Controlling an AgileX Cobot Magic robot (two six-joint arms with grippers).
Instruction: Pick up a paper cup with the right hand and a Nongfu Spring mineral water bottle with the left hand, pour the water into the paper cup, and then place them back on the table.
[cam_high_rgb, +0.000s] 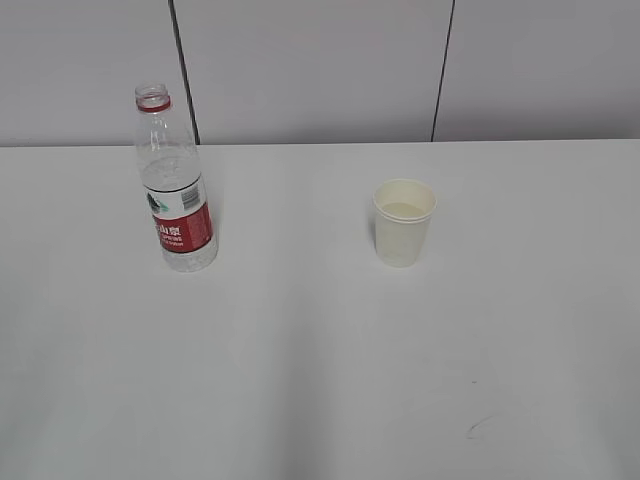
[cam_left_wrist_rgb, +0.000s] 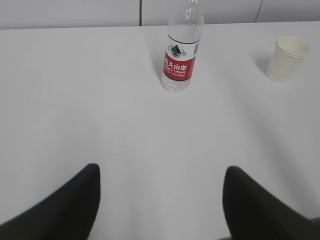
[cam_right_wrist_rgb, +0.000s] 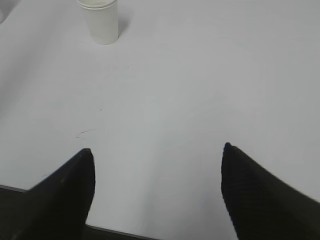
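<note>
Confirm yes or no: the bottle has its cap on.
No, the bottle stands capless, its open mouth showing above the red neck ring.

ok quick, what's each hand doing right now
left hand: open, holding nothing
right hand: open, holding nothing

bottles: 1, the Nongfu Spring mineral water bottle (cam_high_rgb: 174, 187) (capless) | cups: 1, the paper cup (cam_high_rgb: 404, 222)

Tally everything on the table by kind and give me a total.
Nongfu Spring mineral water bottle: 1
Paper cup: 1
Total: 2 things standing on the table, both upright and apart from each other.
</note>
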